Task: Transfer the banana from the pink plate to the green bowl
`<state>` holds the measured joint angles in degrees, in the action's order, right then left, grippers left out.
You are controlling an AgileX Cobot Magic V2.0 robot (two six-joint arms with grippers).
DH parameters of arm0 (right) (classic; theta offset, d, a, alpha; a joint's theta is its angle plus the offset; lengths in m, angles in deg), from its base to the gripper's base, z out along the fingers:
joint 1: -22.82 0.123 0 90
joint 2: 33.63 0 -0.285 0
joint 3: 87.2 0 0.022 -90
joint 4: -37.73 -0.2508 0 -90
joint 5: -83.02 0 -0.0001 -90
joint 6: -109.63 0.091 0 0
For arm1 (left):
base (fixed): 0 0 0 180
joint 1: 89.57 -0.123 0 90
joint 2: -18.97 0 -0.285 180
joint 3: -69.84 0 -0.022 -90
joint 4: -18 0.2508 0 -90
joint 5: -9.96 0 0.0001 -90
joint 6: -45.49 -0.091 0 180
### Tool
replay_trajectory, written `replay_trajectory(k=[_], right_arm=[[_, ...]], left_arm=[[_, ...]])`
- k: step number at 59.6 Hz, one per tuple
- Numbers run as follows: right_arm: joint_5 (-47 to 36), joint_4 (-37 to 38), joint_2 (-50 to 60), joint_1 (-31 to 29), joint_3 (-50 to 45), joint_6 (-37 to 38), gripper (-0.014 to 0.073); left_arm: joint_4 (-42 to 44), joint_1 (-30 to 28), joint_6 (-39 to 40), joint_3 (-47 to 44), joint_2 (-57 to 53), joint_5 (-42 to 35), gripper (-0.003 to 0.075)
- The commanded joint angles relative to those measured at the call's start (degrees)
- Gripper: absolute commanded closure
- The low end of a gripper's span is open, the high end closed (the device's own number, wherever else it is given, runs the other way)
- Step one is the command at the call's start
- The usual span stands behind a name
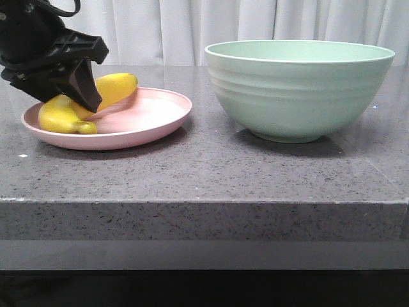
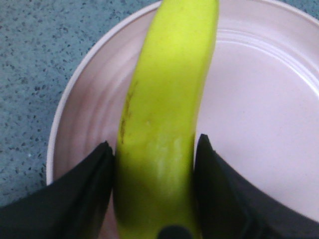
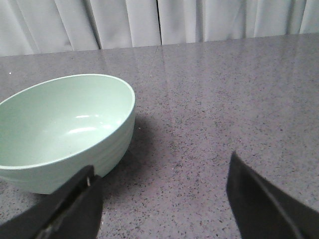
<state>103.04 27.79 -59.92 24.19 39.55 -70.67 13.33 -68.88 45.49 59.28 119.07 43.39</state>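
Observation:
The yellow banana [image 1: 118,88] lies on the pink plate [image 1: 153,118] at the left of the table, its right end raised over the plate. My left gripper [image 1: 88,102] comes down from the upper left and is shut on the banana's middle. In the left wrist view both black fingers [image 2: 94,174] press the banana [image 2: 169,89] from either side, above the plate [image 2: 259,99]. The green bowl [image 1: 300,89] stands empty at the right. My right gripper [image 3: 163,162] is open and empty above the table beside the bowl [image 3: 60,124]; it is out of the front view.
The grey speckled stone table [image 1: 204,173] has its front edge near the camera. A gap of bare top separates plate and bowl. White curtains [image 1: 255,19] hang behind the table.

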Motion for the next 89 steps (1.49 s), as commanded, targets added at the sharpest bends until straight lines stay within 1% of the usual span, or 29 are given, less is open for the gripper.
replay_trajectory(k=[1, 11, 22, 37, 47, 60, 68, 75, 82, 89], right_arm=[[-5.0, 0.5, -0.9, -0.2, 2.0, -0.7, 0.0053], [-5.0, 0.5, -0.9, -0.2, 2.0, -0.7, 0.0053], [-5.1, 0.5, -0.9, -0.2, 2.0, -0.7, 0.0053], [-4.7, 0.1, -2.4, -0.2, 2.9, -0.7, 0.0053], [-4.2, -0.5, -5.3, 0.3, 6.1, -0.7, 0.0053], [-4.1, -1.3, -10.0, 2.0, 9.7, -0.7, 0.0053], [-4.3, -5.0, -12.6, 3.3, 10.9, -0.7, 0.0053], [-5.5, -11.1, -15.0, 5.2, 11.9, -0.7, 0.0053], [-6.6, -19.3, -18.5, 9.4, 14.1, -0.7, 0.0053], [-8.4, -23.7, -22.9, 14.7, 17.2, -0.7, 0.0053]], left_arm=[[-0.6, 0.4, 0.0, 1.9, -2.1, -4.6, 0.0432], [-1.6, 0.4, 0.0, 2.0, -2.2, -7.6, 0.0475], [-3.3, 0.4, 0.0, 3.9, -3.6, -8.8, 0.0476], [-6.0, 1.3, -0.3, 4.2, -11.8, -9.2, 0.0479], [-6.1, 5.3, -0.3, 4.2, -17.3, -8.9, 0.0479], [-6.3, 14.3, -0.3, 4.2, -20.0, -8.9, 0.0479], [-6.4, 18.9, -0.3, 4.2, -20.0, -8.9, 0.0478], [-6.5, 21.5, -0.3, 4.2, -20.0, -8.9, 0.0479], [-6.5, 22.5, -0.3, 4.2, -20.0, -8.9, 0.0479], [-6.5, 22.5, -0.3, 4.2, -20.0, -8.9, 0.0479]])
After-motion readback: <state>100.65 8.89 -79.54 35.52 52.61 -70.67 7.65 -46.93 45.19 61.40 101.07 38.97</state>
